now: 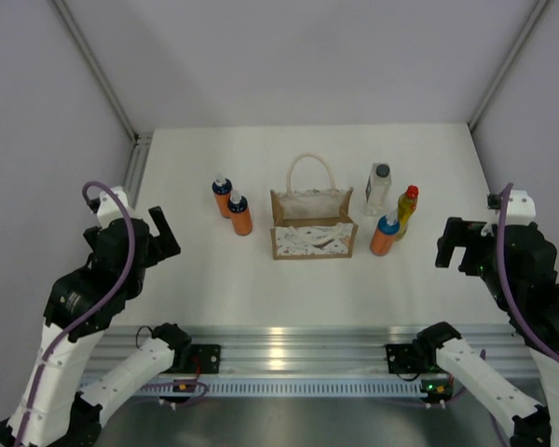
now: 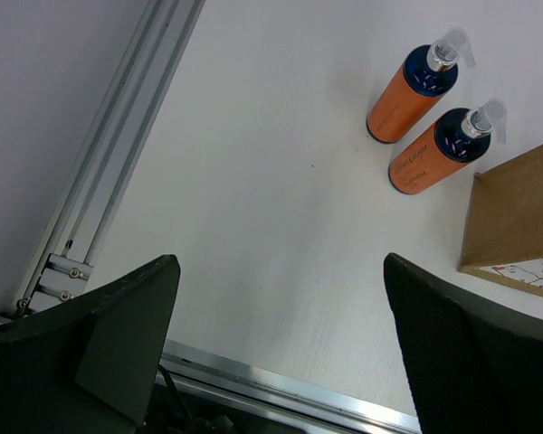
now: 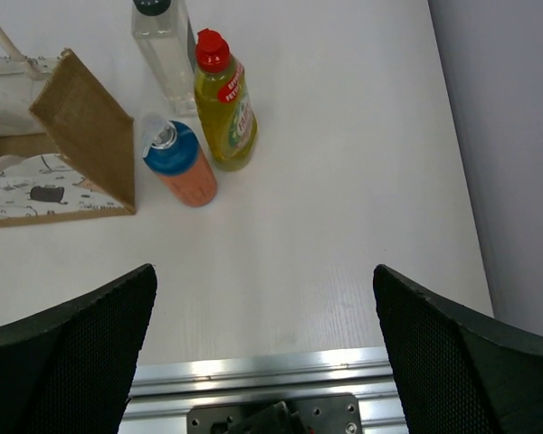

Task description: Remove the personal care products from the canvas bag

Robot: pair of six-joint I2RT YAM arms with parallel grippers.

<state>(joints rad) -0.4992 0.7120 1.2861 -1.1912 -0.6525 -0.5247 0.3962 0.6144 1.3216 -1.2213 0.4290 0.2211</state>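
The tan canvas bag [image 1: 313,225] stands at the table's middle with its white rope handle up. Left of it stand two orange bottles with blue caps [image 1: 223,196] [image 1: 239,214], seen close in the left wrist view [image 2: 410,96] [image 2: 442,150]. On the bag's right stand a third orange bottle [image 1: 386,235], a yellow bottle with a red cap [image 1: 406,210] and a clear bottle with a dark cap [image 1: 378,188]. My left gripper [image 1: 162,234] hangs open near the front left, far from the bottles. My right gripper [image 1: 455,244] hangs open at the front right, empty.
An aluminium rail [image 1: 289,346] runs along the table's near edge, and another rail [image 2: 118,154] borders the left side. Grey walls close in on both sides and the back.
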